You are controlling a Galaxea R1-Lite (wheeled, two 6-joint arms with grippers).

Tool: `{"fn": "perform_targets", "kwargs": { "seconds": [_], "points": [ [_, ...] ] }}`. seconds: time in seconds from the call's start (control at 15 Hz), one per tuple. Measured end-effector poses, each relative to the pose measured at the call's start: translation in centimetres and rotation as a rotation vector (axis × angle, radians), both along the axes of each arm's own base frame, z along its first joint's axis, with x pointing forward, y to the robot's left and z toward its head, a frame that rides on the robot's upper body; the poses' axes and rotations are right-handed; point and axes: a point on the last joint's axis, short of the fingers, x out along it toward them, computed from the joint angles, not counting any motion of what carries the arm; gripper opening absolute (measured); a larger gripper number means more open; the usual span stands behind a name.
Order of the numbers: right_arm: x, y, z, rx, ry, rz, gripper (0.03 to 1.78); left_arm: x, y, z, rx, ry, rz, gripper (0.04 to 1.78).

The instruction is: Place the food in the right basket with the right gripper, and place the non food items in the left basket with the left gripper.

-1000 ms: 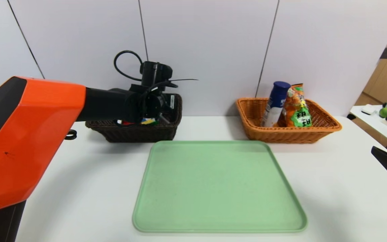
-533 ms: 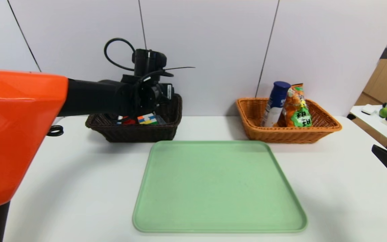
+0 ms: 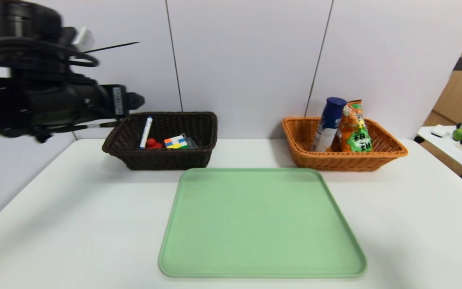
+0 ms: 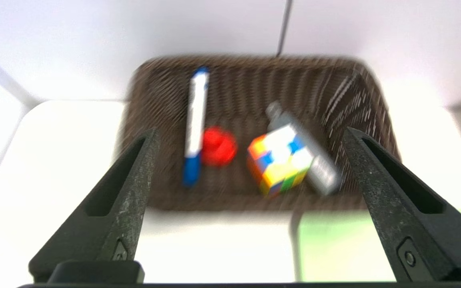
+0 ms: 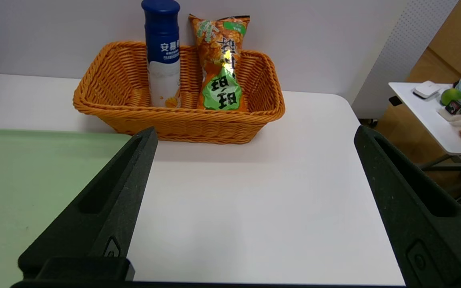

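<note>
The dark brown left basket [image 3: 163, 158] holds the non food items: a white-blue marker [image 3: 146, 131], a red duck [image 3: 152, 143], a multicoloured cube [image 3: 176, 142] and a grey case [image 3: 191, 141]. My left gripper [image 4: 249, 130] hangs open and empty, high and to the left of that basket [image 4: 238, 80], apart from it. The orange right basket [image 3: 343, 160] holds the food: a white bottle [image 3: 329, 124] with a blue cap and an orange snack bag [image 3: 355, 128]. My right gripper [image 5: 255, 129] stands open and empty over the table, short of the orange basket [image 5: 182, 124].
A green tray [image 3: 261, 224] lies bare on the white table in front of both baskets. A side table [image 3: 451, 150] with small objects stands off to the right. A pale panel wall runs close behind the baskets.
My left arm has lifted out of the dark basket and swung up and to the left, its jaws opening wider. The marker now shows in the basket. The right gripper rose a little.
</note>
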Motion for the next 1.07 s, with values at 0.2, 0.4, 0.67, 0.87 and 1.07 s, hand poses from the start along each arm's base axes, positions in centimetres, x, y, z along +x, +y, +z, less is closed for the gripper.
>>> {"fn": "perform_targets", "kwargs": {
  "seconds": [0.2,0.4,0.67,0.87,1.07],
  "points": [
    [-1.3,-0.2,0.0,-0.001,-0.006,-0.014,1.69,-8.5,4.3,-1.2,-0.013,-0.011,0.03,1.64],
    [-2.6,-0.5,-0.8,0.003,-0.021,-0.059,1.69,-14.1,7.6,-3.3,-0.02,-0.045,0.145,1.66],
    [-5.0,-0.8,-3.1,0.017,-0.015,-0.089,1.69,-19.8,9.1,-7.4,-0.044,-0.074,0.183,1.67],
    [-7.7,-0.4,-4.7,0.061,0.018,-0.052,1.69,-22.7,9.1,-10.6,-0.075,-0.088,0.101,1.68],
    [-10.0,-0.1,-6.1,0.1,0.037,0.005,1.69,-24.5,9.0,-12.4,-0.085,-0.122,0.072,1.69]
  ]
}}
